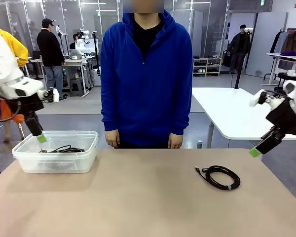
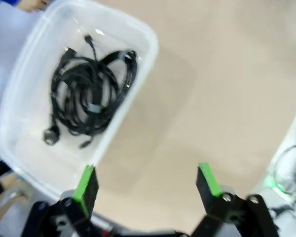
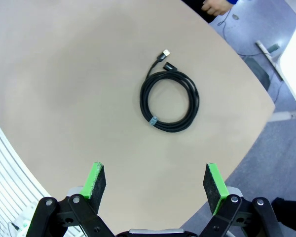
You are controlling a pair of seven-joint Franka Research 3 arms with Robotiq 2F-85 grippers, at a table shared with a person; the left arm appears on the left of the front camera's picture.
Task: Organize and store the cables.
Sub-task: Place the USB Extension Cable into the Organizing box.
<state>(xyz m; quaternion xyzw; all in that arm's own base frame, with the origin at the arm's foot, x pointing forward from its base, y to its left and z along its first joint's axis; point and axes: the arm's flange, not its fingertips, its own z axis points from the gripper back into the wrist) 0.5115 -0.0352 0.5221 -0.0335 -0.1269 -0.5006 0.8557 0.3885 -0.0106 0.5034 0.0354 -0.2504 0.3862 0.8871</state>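
Starting on my left, the left claw (image 2: 147, 182) hangs above the near edge of the tub (image 1: 54, 163), pads apart and nothing between them. Its wrist camera looks down on a tangled bundle (image 2: 91, 98) of dark cables lying on the tub floor, so I judge that side is finished with. The tub sits at the far left of the worktop (image 1: 138, 202). Across the middle the person stands at the far edge with both hands hanging at the sides, touching nothing. To the right of centre lies the one loose coil (image 1: 219, 177), flat on the worktop and well apart from the tub. It is a slightly oval ring bound by a small pale tie, with its plug tail sticking off toward the tub side. Farthest right, the right claw (image 3: 155, 182) hovers high off the worktop's right edge, pads spread wide and empty. This is the relation the next move turns on, as I read it: the coil lies ahead of and below the right claw, close to its centre line, a little toward the right-hand pad in its wrist view. It is plainly nearer to this arm than to the left one. I would bring the right claw down and inward so the pads straddle one side of the ring near the tie. I would not try to span the whole coil, and the long carry leftward to the tub would follow.
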